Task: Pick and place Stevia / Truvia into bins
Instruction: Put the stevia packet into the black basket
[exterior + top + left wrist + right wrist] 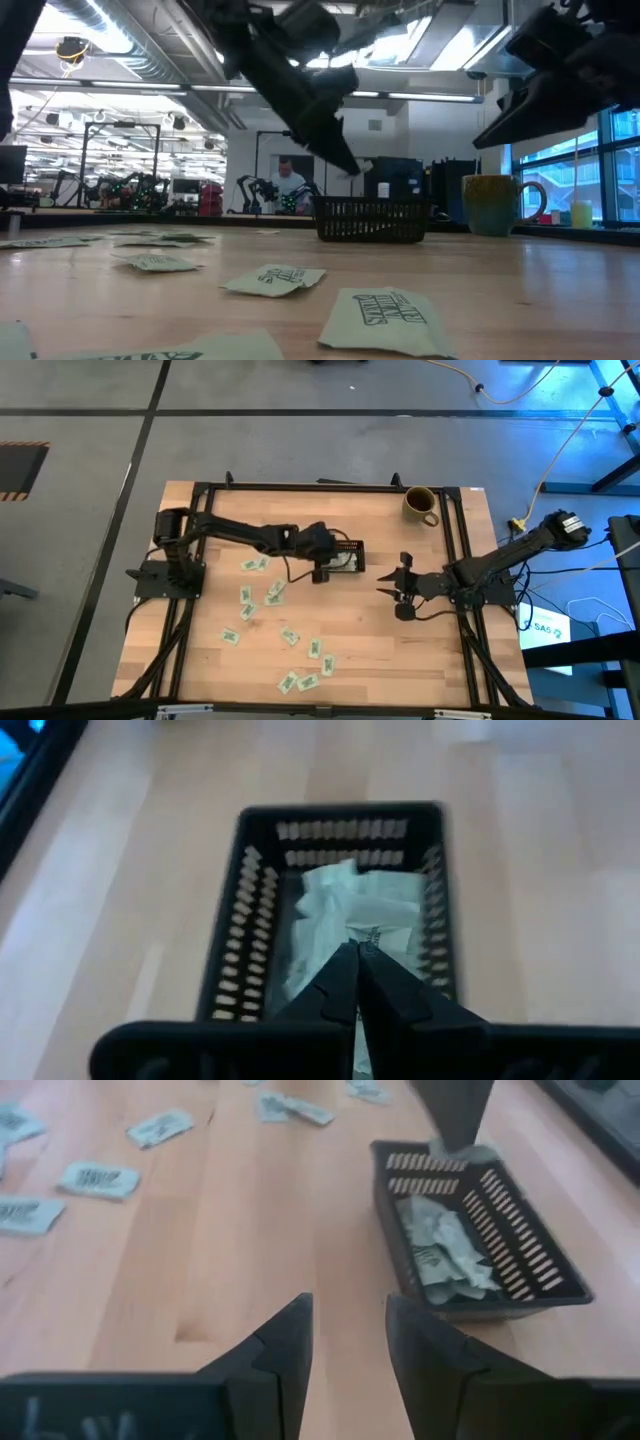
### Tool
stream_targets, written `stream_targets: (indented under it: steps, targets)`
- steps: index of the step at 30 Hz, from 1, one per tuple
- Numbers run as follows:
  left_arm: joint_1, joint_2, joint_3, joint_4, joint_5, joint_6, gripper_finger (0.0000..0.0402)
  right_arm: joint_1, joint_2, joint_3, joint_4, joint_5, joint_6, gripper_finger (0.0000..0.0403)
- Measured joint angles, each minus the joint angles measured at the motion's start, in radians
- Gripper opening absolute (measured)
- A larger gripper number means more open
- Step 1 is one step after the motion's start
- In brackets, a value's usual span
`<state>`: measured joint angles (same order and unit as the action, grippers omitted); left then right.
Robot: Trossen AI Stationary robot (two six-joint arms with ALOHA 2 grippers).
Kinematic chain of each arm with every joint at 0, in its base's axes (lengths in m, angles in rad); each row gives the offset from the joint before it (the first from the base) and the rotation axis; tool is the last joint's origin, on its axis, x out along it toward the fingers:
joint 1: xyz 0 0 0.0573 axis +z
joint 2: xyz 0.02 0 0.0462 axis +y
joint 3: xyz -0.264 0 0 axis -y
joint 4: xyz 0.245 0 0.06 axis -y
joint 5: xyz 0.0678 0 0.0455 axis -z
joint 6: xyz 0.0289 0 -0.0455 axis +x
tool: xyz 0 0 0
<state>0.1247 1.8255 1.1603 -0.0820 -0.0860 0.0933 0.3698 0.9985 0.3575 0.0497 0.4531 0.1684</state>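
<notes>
The sweetener packets lie in two groups: a loose scatter on the bare wood and a small heap inside my black tray. The heap is a crumpled pile of pale green and white paper resting on the tray floor, between the slotted walls. My left gripper hangs right over that heap, at the tray's nine o'clock end in the view from above, with its tip above the tray. Its two dark fingers are pressed together into one point. A bit of white paper shows just under the tip, but I cannot tell if it is pinched there or just part of the heap below. The loose packets sit on the table from about six to eight o'clock of the tray, well apart from it, spread out flat and not stacked. My right gripper waits at about four o'clock of the tray, near it but not touching, pointing toward the tray's end. Its fingers are spread with bare wood showing in the gap. A yellow-green mug stands at about one o'clock of the tray, close to the table's far edge.
</notes>
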Motion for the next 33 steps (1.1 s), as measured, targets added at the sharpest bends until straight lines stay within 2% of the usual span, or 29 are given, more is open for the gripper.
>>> stream_targets:
  steps: [5, 12, 21, 27, 31, 33]
  targets:
    - [0.034, 0.045, 0.0, 0.005, 0.002, -0.002, 0.0008, -0.015, 0.0, -0.003, 0.002, 0.002, 0.01, 0.0131]
    - [0.041, 0.091, 0.0, 0.013, 0.003, -0.02, 0.0033, -0.014, 0.0, -0.003, -0.001, 0.001, 0.038, 0.0131]
    - [0.042, 0.056, 0.0, 0.004, 0.002, -0.02, 0.0056, -0.016, 0.0, -0.003, -0.003, 0.001, 0.034, 0.0131]
    - [0.027, -0.09, 0.001, -0.276, 0.0, -0.022, 0.0063, -0.016, 0.0, -0.003, -0.011, -0.002, 0.051, 0.0131]
    - [-0.01, -0.174, -0.005, -0.509, 0.0, -0.133, 0.0059, -0.016, 0.001, -0.003, -0.034, -0.002, 0.076, 0.0131]
    - [-0.035, -0.202, -0.024, -0.559, 0.0, -0.182, 0.0057, -0.016, 0.001, -0.003, -0.039, -0.002, 0.084, 0.0131]
